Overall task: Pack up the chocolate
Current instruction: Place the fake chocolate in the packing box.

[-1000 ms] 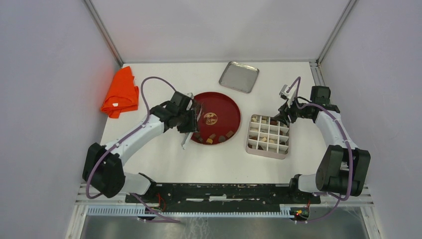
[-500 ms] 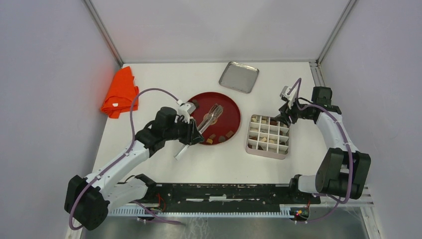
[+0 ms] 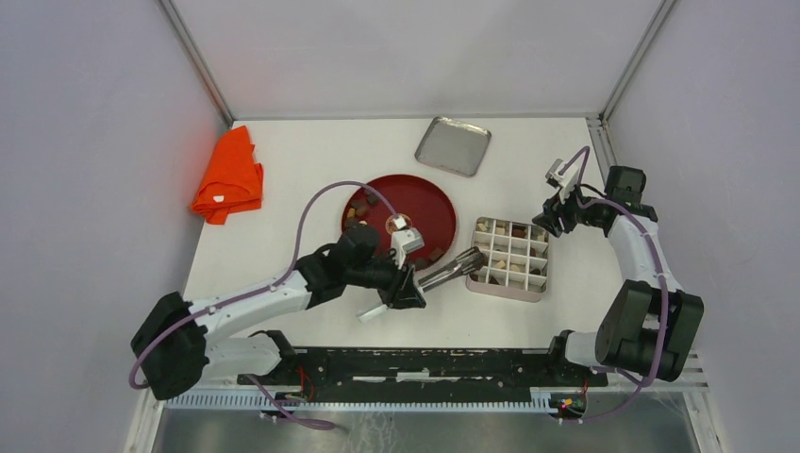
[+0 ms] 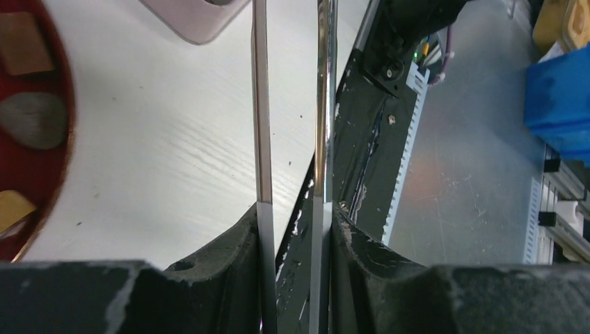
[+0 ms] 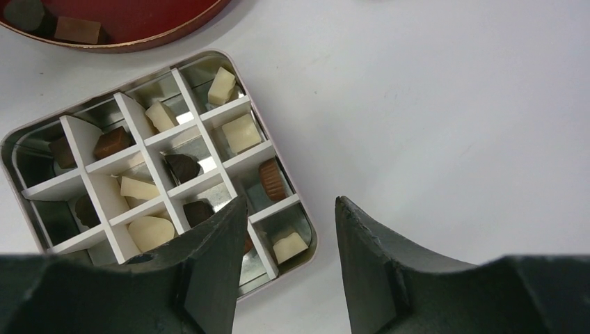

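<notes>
The left gripper [image 4: 295, 212], its jaws pinching the metal tongs [image 3: 451, 268] whose tips reach the left edge of the divided tin [image 3: 508, 293], should centre them over a vacant cell before easing its squeeze, while the right gripper [image 5: 289, 209] hangs above, jaws spread and empty; chocolate [image 5: 241, 132] sits in many cells and on the red plate [image 3: 415, 203].

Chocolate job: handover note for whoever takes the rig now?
Left pincer: shut on tongs, tips by the divided tin's left edge; cannot tell if they carry a piece.
Right pincer: open, empty, beside the tin's far right corner.
Done: most cells hold chocolate.
Left: several pieces on the red plate; a few cells look empty.
</notes>
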